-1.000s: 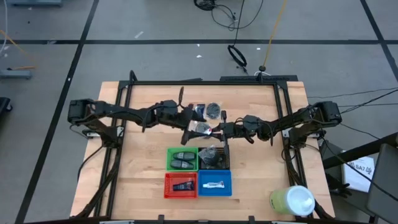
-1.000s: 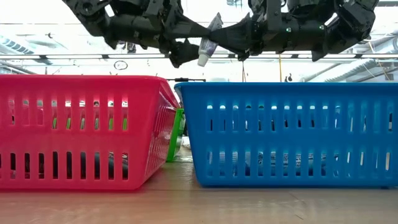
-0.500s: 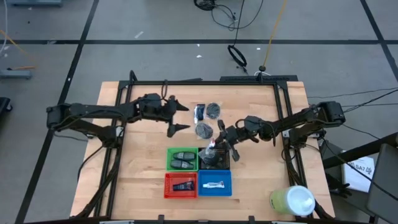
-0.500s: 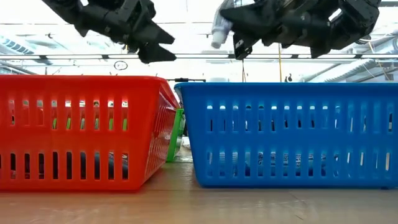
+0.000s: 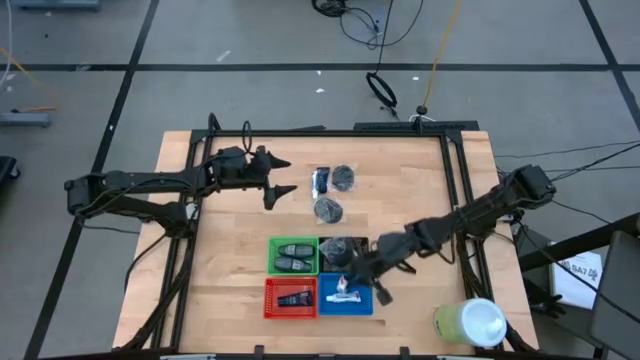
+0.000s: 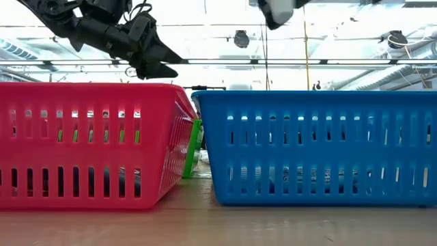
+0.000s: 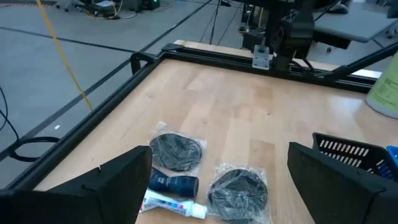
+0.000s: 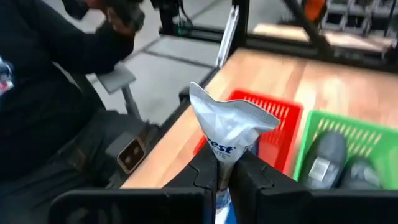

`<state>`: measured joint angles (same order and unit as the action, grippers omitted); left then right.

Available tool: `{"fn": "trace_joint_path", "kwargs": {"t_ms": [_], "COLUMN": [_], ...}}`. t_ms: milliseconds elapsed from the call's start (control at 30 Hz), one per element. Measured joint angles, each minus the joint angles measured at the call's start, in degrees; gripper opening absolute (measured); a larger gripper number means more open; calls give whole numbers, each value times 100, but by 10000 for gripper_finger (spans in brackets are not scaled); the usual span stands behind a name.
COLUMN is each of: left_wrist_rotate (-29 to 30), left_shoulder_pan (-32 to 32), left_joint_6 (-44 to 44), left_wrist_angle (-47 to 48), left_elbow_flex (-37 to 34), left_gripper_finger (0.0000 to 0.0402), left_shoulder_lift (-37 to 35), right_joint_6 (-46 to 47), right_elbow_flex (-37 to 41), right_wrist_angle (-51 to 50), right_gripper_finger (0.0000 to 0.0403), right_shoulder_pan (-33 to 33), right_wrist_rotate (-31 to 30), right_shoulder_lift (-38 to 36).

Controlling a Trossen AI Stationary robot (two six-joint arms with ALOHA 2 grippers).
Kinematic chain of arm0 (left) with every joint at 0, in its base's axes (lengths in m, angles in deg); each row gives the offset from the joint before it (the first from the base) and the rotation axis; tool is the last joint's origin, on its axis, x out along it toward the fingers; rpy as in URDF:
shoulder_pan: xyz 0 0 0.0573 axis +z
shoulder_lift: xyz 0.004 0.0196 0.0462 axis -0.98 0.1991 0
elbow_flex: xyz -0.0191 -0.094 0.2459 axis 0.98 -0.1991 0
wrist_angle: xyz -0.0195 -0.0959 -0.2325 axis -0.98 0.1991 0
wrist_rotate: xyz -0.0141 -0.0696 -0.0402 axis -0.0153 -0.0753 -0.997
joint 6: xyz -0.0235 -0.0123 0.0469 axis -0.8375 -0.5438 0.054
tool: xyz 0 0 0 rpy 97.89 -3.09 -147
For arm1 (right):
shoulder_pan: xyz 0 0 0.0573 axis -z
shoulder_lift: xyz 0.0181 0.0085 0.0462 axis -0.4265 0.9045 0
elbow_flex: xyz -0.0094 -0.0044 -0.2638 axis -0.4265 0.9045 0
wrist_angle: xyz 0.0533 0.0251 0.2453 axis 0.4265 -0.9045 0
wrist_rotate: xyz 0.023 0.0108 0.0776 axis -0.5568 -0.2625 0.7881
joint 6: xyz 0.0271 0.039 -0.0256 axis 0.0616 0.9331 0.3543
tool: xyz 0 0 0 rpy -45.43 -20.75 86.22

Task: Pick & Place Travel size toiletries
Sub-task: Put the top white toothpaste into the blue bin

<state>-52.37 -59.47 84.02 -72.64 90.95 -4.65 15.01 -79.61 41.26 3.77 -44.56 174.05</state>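
My right gripper [image 5: 350, 281] hovers over the blue tray [image 5: 362, 302], shut on a white-and-blue tube [image 8: 231, 127]; that tray holds another white-and-blue tube [image 5: 343, 297]. My left gripper [image 5: 281, 180] is open in the air, left of the loose items on the table: two bagged mesh puffs [image 7: 178, 151] [image 7: 238, 190], a dark blue tube [image 7: 175, 184] and a white-and-blue tube [image 7: 177, 205]. The green tray [image 5: 275, 243] holds two dark grey ovals [image 5: 293, 257], the black tray [image 5: 366, 252] a puff, and the red tray [image 5: 270, 298] a dark blue tube. My right gripper pinches the white-and-blue tube between its two fingers [image 8: 202, 171] at the body just below the flat crimped end [image 8: 221, 155], which sticks out past the fingertips. The tube is lifted clear above the blue tray. Its white cap end [image 6: 276, 9] points down.
A big pale green cylinder with a white top [image 5: 470, 323] stands at the table's near right corner. Bare wood lies left of the trays [image 5: 225, 260]. A dark frame [image 5: 452, 160] runs around the table. A seated person [image 8: 56, 112] shows beyond the near edge.
Both grippers met at the tube above the loose items. My left gripper then drew back toward the table's left, open. My right gripper carried the tube toward the near edge, past the black tray, to above the blue tray.
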Motion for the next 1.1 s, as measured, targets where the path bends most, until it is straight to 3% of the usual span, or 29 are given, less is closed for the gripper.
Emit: {"fn": "trace_joint_path", "kwargs": {"t_ms": [167,333,767,1100], "left_wrist_rotate": [11,7,-26,174], "left_shoulder_pan": [7,7,-210,-494], "left_joint_6": [-19,-133,-262,-239], "left_wrist_angle": [6,122,175,170], "left_elbow_flex": [0,0,0,0], "left_gripper_finger": [363,354,354,351], "left_shoulder_lift": [-1,-1,80,78], "right_joint_6": [676,1216,1262,1380], "right_elbow_flex": [2,0,6,6], "right_wrist_angle": [-135,-322,-278,-303], "right_gripper_finger": [13,13,14,78], "right_shoulder_pan": [-451,-669,-566,-551], "right_wrist_rotate": [-431,-438,-765,-755], "right_shoulder_lift": [155,422,1135,1142]}}
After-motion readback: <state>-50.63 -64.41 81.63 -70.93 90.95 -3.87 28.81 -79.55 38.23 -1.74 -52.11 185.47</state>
